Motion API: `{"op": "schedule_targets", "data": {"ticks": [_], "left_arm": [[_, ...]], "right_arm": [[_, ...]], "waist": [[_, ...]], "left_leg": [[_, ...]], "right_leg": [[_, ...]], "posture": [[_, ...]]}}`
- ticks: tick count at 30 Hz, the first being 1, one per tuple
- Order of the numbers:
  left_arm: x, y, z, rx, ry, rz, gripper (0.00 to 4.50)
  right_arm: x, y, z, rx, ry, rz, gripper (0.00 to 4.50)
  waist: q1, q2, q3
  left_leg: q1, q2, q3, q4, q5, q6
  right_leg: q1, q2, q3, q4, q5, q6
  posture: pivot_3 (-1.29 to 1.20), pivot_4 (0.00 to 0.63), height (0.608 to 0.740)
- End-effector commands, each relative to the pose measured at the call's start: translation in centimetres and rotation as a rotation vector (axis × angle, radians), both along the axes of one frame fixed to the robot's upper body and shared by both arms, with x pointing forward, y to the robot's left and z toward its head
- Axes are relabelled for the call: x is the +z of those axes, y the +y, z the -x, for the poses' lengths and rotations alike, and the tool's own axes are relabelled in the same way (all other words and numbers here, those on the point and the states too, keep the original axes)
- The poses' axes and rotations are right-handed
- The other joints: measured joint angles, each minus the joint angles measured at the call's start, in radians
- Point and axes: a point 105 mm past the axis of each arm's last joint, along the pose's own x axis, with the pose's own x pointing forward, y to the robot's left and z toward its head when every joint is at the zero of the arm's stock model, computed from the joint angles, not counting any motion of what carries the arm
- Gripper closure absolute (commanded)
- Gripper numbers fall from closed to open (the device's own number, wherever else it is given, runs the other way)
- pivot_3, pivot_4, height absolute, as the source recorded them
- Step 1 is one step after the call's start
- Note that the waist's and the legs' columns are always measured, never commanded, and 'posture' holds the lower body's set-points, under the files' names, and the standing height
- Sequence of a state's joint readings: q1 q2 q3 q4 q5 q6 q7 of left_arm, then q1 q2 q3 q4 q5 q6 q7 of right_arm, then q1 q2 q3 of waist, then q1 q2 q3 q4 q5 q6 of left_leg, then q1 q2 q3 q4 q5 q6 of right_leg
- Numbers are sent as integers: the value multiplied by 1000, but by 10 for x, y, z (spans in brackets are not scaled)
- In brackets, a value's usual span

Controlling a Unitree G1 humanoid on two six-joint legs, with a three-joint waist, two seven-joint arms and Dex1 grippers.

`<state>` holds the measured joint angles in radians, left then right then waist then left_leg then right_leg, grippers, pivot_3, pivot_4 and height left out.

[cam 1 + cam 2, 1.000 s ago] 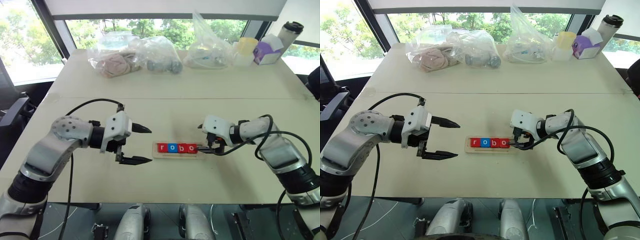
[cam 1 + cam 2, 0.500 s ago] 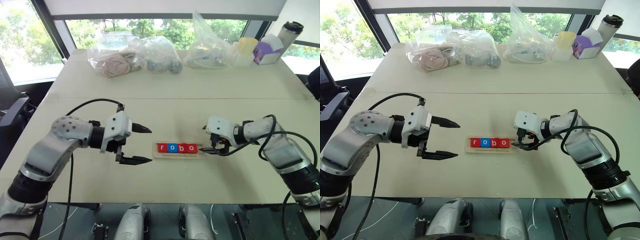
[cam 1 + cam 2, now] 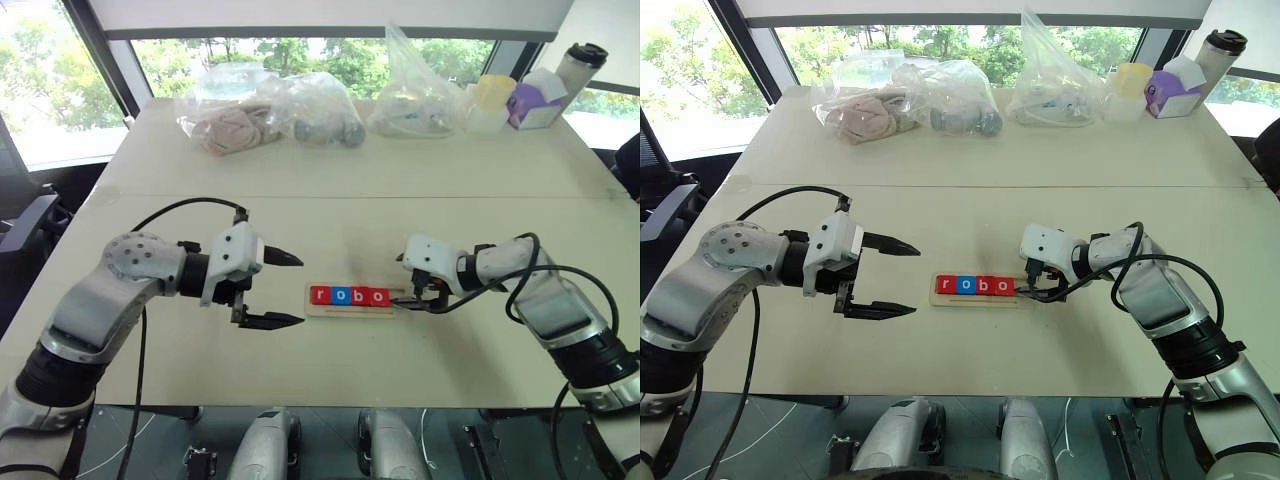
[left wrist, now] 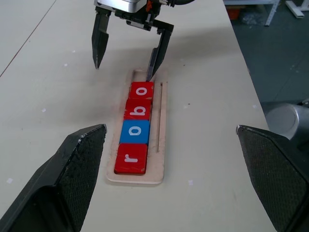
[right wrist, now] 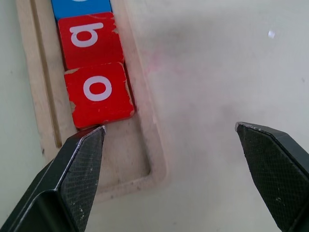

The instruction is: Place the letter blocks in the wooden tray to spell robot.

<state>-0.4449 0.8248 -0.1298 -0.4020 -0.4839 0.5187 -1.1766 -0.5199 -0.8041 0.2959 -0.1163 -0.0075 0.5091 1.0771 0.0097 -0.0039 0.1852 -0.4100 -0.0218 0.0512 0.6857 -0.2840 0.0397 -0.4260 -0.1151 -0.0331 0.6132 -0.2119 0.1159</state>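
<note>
Left wrist view: the wooden tray [image 4: 163, 126] lies on the table [image 3: 350, 170] with 4 letter blocks [image 4: 135, 127] reading r, o, b, o. The right gripper [image 4: 127, 53] is spread wide, 1 fingertip touching the last red block's end. The left gripper [image 3: 285, 290] hangs wide apart, empty, beside the tray.

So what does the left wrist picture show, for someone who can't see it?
Four letter blocks spelling r, o, b, o sit in a wooden tray on a pale table. The right gripper is open at the tray's far end, one finger touching the last o block.
</note>
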Motion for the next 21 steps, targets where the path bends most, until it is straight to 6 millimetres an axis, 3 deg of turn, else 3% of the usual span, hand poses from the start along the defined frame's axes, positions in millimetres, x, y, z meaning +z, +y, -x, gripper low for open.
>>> {"op": "schedule_targets", "data": {"ticks": [1,8,15,21], "left_arm": [[10,1,2,0,-46,5,0],[9,1,3,3,-44,8,0],[8,1,3,-6,-39,4,0],[7,-1,2,-32,-41,2,0]], "right_arm": [[11,6,-2,32,-45,1,78],[20,-6,-3,16,-66,35,78],[51,-29,-5,-34,-123,55,78],[67,-68,-29,-422,-122,-113,78]], "waist": [[0,0,0],[1,0,0],[0,0,0],[0,0,0]], "left_leg": [[0,0,0,0,0,0],[0,0,0,0,0,0],[0,0,0,0,0,0],[0,0,0,0,0,0]], "right_leg": [[0,0,0,0,0,0],[0,0,0,0,0,0],[0,0,0,0,0,0],[0,0,0,0,0,0]], "posture": [[0,150,740],[0,150,740],[0,150,740],[0,150,740]]}}
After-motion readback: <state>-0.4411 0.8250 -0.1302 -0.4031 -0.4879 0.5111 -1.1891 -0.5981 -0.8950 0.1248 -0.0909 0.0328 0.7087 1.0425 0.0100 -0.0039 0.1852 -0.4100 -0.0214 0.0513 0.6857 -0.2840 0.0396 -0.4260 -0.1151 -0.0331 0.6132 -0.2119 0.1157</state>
